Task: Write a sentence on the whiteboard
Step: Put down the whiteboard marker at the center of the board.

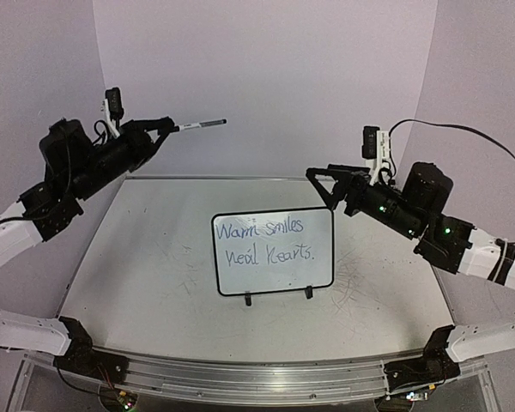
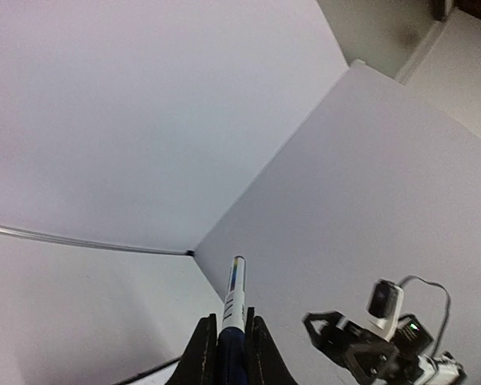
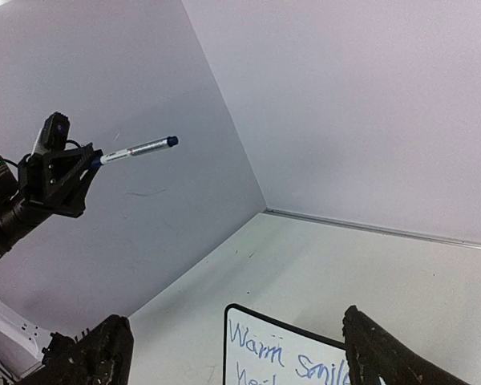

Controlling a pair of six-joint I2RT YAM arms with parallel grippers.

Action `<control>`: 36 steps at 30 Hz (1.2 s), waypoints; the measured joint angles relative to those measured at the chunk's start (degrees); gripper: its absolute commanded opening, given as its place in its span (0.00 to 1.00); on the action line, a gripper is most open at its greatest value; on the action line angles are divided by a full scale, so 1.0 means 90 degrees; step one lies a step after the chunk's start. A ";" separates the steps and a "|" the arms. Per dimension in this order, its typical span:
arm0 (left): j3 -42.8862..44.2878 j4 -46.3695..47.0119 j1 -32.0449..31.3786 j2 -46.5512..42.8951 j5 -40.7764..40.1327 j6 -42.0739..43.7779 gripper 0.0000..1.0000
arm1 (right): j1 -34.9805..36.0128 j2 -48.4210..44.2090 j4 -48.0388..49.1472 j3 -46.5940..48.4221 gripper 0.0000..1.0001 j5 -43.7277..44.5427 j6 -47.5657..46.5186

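Note:
The whiteboard (image 1: pixel 273 253) stands on two black feet in the middle of the table, black-framed. The sentence (image 1: pixel 266 242) is on it in blue, two lines, "Warm smiles heal hearts." My left gripper (image 1: pixel 167 129) is raised at the back left, well away from the board, shut on a marker (image 1: pixel 199 126) that points right; in the left wrist view the marker (image 2: pixel 235 297) sticks out between the fingers. My right gripper (image 1: pixel 319 183) is open and empty, raised just right of the board's top right corner. The right wrist view shows the board's top left corner (image 3: pixel 256 337) between the spread fingers.
White walls enclose the table on the back and both sides. The tabletop (image 1: pixel 154 257) is scuffed with grey marks. A metal rail (image 1: pixel 240 369) runs along the near edge, with the arm bases at both ends.

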 measured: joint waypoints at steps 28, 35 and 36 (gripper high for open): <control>-0.4576 0.1270 0.3331 0.1688 0.2694 -0.1966 0.29 | 0.0000 -0.0961 -0.1168 -0.0189 0.98 0.0774 -0.0999; -0.5202 0.0850 0.3336 0.1103 0.2016 -0.2281 0.84 | 0.0000 -0.1260 -0.1335 -0.0209 0.98 0.1079 -0.1002; -0.5195 0.0582 0.3336 0.0870 0.1830 -0.2272 0.87 | 0.0000 -0.1306 -0.1379 -0.0207 0.98 0.1196 -0.1001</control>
